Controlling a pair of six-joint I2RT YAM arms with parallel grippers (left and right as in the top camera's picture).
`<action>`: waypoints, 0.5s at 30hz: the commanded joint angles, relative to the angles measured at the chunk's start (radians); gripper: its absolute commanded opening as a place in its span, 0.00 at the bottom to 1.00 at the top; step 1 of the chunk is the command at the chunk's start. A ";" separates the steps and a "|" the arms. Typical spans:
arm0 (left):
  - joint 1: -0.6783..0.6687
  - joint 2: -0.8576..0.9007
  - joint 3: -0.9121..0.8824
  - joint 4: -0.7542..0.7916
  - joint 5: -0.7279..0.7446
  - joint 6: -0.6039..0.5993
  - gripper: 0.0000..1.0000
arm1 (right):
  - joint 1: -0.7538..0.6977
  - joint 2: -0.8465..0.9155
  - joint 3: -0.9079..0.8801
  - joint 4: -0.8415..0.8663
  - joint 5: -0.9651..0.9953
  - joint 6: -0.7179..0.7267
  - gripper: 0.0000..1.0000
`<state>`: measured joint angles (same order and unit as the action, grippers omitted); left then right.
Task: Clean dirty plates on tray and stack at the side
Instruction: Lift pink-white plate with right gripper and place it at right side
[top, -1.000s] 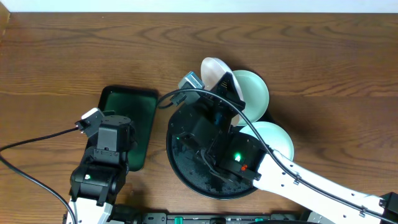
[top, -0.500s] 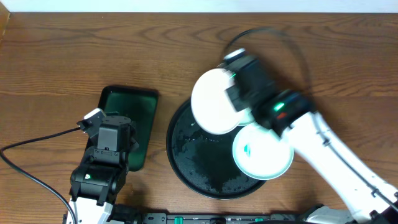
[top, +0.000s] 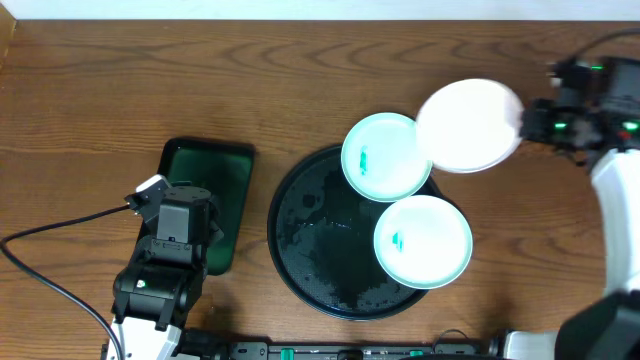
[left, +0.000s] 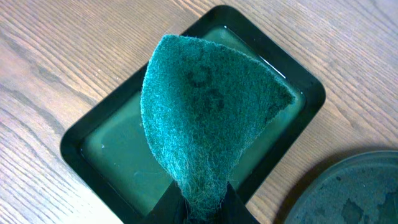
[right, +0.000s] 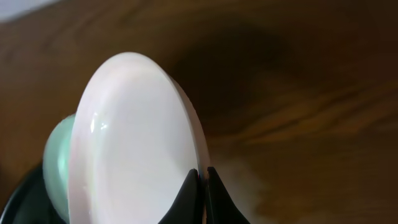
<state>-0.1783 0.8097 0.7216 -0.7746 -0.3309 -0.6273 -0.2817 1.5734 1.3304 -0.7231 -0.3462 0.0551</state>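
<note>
The wood-grain table (top: 150, 80) carries a round black tray (top: 300, 260) with a raised rim and a glossy, wet-speckled floor. To its left lies a rectangular green tray (top: 225, 175) with rounded corners.

There are three plates, all round, shallow and pale. Two rest on the black tray, each with a small teal smear: the upper plate (top: 385, 157) at its top edge and the lower plate (top: 422, 241) overhanging its right rim. The third plate (top: 468, 126) is off the tray to the upper right. Seen from overhead, its edge overlaps the upper plate.

The right wrist view shows it nearly edge-on, smooth and glossy, its rim pinched between the nearly closed fingers of the right gripper (right: 200, 186).

Only the left wrist view shows the coarse, fibrous green pad (left: 205, 106), folded into a cone. The left gripper (left: 199, 208) is clamped on its narrow end, above the green tray.
</note>
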 joint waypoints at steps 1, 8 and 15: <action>0.005 0.000 0.016 0.001 0.009 0.010 0.07 | -0.088 0.073 0.002 0.049 -0.111 0.013 0.01; 0.005 0.003 0.014 -0.003 0.010 0.010 0.08 | -0.194 0.235 0.002 0.166 -0.077 0.037 0.01; 0.005 0.038 0.014 -0.002 0.010 0.010 0.07 | -0.189 0.303 0.002 0.171 -0.046 0.034 0.03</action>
<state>-0.1783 0.8356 0.7216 -0.7784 -0.3161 -0.6273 -0.4763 1.8782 1.3300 -0.5591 -0.3874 0.0803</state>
